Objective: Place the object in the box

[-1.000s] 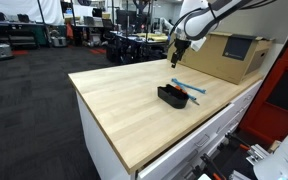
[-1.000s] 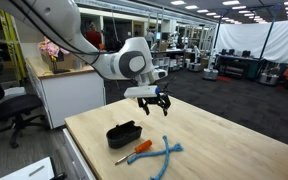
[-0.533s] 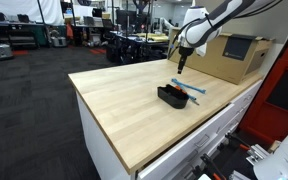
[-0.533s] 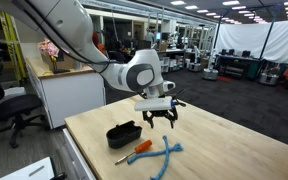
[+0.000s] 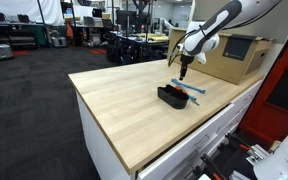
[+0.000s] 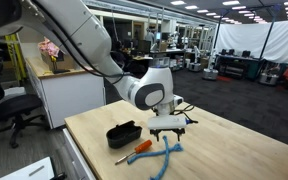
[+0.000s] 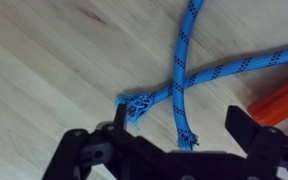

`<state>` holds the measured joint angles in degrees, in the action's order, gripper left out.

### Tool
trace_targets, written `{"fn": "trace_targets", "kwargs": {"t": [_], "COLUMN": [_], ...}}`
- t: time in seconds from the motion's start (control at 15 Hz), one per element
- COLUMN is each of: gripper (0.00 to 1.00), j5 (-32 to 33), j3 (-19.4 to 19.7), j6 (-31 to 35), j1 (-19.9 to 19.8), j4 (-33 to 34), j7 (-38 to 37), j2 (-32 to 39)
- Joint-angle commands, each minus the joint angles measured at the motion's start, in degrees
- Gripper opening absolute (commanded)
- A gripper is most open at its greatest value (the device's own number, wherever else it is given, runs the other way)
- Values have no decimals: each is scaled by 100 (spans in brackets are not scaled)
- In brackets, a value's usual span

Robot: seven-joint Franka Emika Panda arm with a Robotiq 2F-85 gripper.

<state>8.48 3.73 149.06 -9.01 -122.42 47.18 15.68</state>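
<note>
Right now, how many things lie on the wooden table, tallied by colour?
Black bin: 1
Blue rope, crossed strands counted as one: 1
Orange tool: 1
Brown cardboard box: 1
Total: 4

1. A pale wooden counter (image 5: 119,100) sits on a white cabinet with drawers (image 5: 216,128), seen in an exterior view.
2. Toward its far end lies a small, low black box (image 5: 170,97).
3. A thin light-blue object (image 5: 194,88) lies flat on the counter just beyond the box.
4. A red-orange item (image 5: 181,93) shows at the box's far rim; I cannot tell whether it is inside or behind.
5. The white arm (image 5: 212,28) reaches in from the upper right, its tool (image 5: 184,70) pointing down close above the light-blue object.
6. Behind stands a large cardboard box (image 5: 216,62) with a dark panel (image 5: 236,47).
</note>
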Motion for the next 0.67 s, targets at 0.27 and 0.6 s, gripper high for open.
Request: {"fn": "trace_targets", "kwargs": {"t": [0.27,0.6], "gripper": [100,100], "j5": [-687,-494], "j3": [-388,-432], "j6": [24,-111], "j1": [-337,-253], "j4": [642,765], "j7": [782,784], "j2": [668,875]}}
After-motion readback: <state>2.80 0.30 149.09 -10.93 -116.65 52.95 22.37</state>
